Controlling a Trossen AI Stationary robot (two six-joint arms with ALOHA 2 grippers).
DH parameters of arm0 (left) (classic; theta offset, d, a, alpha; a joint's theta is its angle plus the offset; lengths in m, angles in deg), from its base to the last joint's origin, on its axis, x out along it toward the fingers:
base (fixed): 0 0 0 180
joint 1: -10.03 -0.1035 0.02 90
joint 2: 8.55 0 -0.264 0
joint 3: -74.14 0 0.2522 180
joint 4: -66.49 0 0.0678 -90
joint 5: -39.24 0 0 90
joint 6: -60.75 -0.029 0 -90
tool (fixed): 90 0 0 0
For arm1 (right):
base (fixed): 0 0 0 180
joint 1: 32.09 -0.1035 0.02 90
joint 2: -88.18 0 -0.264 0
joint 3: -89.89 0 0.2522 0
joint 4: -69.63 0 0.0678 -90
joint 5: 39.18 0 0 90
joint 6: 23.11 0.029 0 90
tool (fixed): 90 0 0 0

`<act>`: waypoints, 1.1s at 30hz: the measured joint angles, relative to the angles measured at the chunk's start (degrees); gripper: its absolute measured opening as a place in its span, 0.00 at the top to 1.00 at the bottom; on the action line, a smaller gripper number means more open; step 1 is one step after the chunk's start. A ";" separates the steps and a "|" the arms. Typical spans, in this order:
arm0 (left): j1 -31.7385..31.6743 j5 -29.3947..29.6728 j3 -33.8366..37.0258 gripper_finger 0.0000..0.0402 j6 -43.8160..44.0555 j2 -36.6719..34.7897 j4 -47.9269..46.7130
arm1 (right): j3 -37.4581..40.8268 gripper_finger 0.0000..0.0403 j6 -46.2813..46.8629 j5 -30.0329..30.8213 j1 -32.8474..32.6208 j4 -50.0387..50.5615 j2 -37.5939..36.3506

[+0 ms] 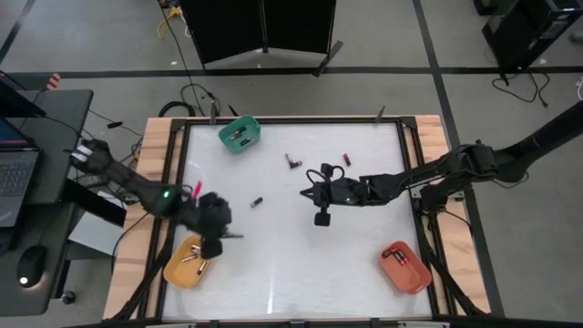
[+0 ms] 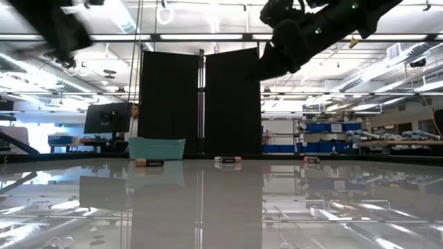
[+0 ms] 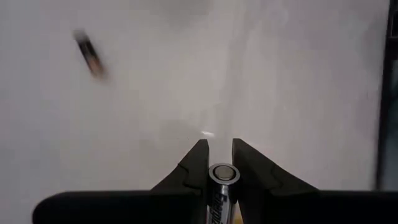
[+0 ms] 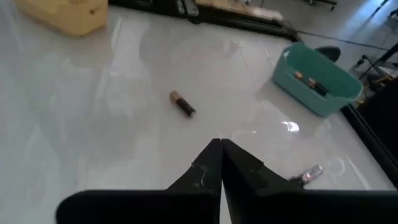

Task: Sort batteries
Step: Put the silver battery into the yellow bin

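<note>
My left gripper point(image 3: 217, 149) hangs over the table's left side, just past the far rim of the yellow bin point(image 1: 182, 269), and is shut on a silver-ended battery point(image 3: 224, 174). My right gripper point(image 4: 221, 149) hovers over the table's middle point(image 1: 311, 193), shut with nothing between its fingers. A dark battery with a copper end point(image 4: 183, 103) lies flat on the white tabletop ahead of the right gripper, also seen from above point(image 1: 257, 201). More batteries lie farther back point(image 1: 291, 161), point(image 1: 346, 158). My left gripper pinches the battery between its two fingers by its side walls, just behind its flat silver end point(image 3: 224, 173). The battery lies crosswise to the fingers, with that end facing the wrist camera. The fingers slant downward, and the battery is lifted clear of the table.
A green bin point(image 1: 240, 133) with batteries stands at the far edge, left of the middle. A red-orange bin point(image 1: 404, 267) with batteries sits near right. The yellow bin holds a few batteries point(image 1: 193, 264). Wooden rails point(image 1: 155, 146) frame the table; cables lie beyond its far edge.
</note>
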 joint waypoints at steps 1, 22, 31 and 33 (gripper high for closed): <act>1.95 -0.23 0.38 0.87 4.20 0.19 -0.21 | 0.00 0.94 -0.02 -0.40 0.24 -0.55 0.51; 27.38 -2.38 14.82 0.87 43.11 7.58 8.01 | 0.00 0.98 -1.63 -2.22 1.49 -1.79 1.62; 27.34 -2.20 18.55 0.87 44.40 7.82 10.32 | -0.01 0.96 -1.53 -2.24 1.56 -1.93 1.63; 27.34 -2.20 18.55 0.87 44.78 7.80 10.54 | 0.00 0.97 -1.61 -2.24 1.58 -1.95 1.62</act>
